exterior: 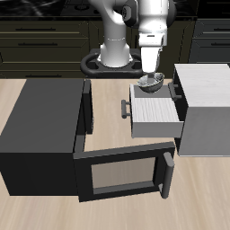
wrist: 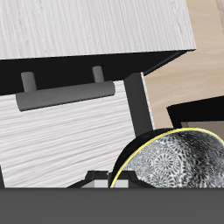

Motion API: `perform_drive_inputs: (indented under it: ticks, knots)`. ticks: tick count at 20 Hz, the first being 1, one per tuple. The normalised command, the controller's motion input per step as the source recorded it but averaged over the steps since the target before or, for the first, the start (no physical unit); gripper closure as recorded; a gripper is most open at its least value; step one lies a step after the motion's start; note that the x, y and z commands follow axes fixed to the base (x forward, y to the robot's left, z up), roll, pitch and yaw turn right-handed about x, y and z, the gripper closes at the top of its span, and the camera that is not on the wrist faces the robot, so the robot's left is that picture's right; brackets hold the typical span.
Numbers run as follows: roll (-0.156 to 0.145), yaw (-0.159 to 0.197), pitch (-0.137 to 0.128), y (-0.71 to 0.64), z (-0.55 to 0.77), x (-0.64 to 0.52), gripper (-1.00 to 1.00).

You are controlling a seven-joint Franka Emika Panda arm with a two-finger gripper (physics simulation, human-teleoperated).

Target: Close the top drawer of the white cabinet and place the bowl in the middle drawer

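Note:
My gripper (exterior: 151, 77) is shut on the bowl (exterior: 150, 86), a small black bowl with a grey-and-white patterned inside and a yellow rim. It holds the bowl just above the far rim of the middle drawer (exterior: 158, 110). That drawer is pulled out of the white cabinet (exterior: 208, 88), and its striped floor (wrist: 52, 144) is bare. Its dark bar handle (exterior: 126, 110) points toward the black box. In the wrist view the bowl (wrist: 179, 166) hangs beside the drawer's side wall. The top drawer is pushed in flush, and its handle (wrist: 66, 89) sits just under the cabinet top (wrist: 87, 26).
A big black box (exterior: 40, 126) stands beside the cabinet. Its windowed door (exterior: 121, 175) swings open toward the table's front edge, just in front of the open drawer. The robot's base (exterior: 115, 54) stands behind.

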Motion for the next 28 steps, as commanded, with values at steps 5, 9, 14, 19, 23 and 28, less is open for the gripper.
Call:
perform_drive_inputs:
  ticks: [5,9,14,19,23,28]
  knots:
    - [0.044,0.028,0.008,0.22,-0.13,-0.06,1.00]
    - [-0.003,-0.046,0.006,-0.02,-0.05,0.07,1.00]
    - [-0.002,-0.016,0.037,0.01,-0.20,-0.02,1.00]
    - [-0.009,-0.018,0.004,-0.04,-0.03,0.02,1.00]
    - [0.007,-0.024,0.004,0.03,-0.02,-0.02,1.00]
    - [0.004,-0.030,0.008,-0.03,-0.04,-0.03,1.00]
